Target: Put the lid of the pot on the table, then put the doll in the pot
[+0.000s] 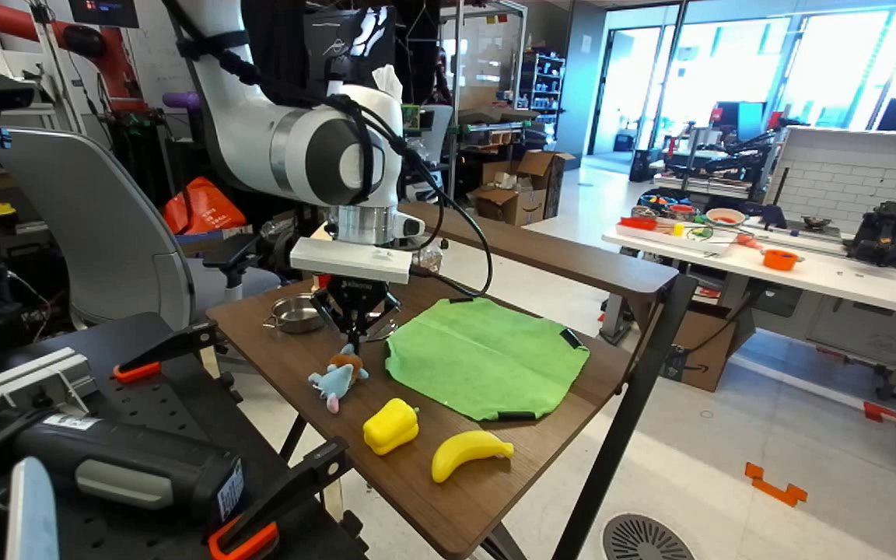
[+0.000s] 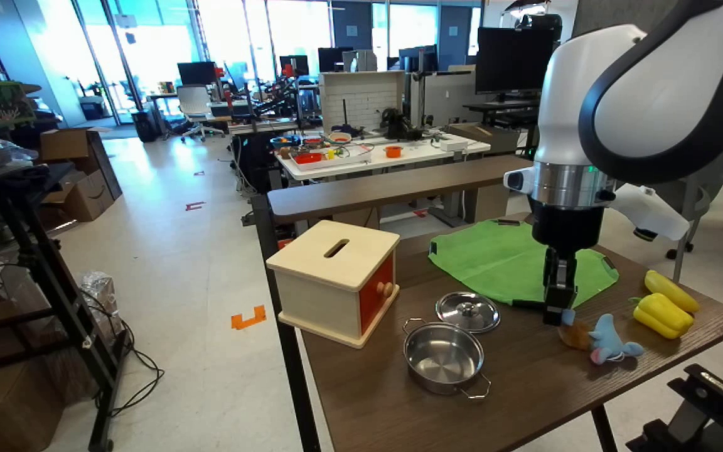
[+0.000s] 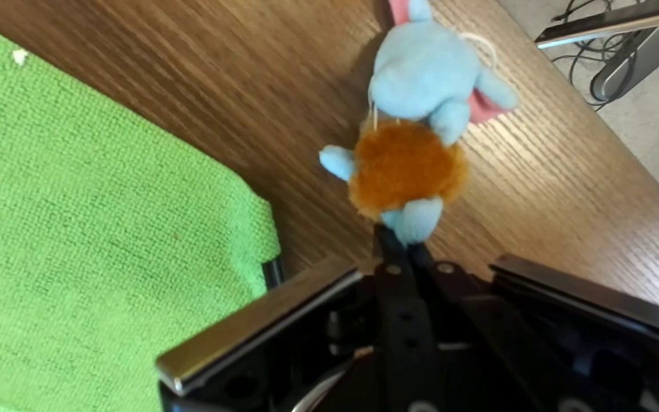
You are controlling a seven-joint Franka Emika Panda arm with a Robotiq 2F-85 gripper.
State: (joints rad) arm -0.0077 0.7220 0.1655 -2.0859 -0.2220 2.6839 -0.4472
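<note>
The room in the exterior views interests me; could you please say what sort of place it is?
Most likely a robotics lab, judging by the white and black robot arm over a dark brown wooden table, a long, cluttered white workbench, and a black flat computer monitor.

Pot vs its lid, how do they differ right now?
The pot is a deep, open vessel; the lid is a shallow disc.
The pot is two-handled, with a wire loop on opposite sides; the lid has a single central knob.
The pot stands upright, open side up; the lid lies off it, knob up.
Shared: both are round, shiny metal, on the brown table.
</note>
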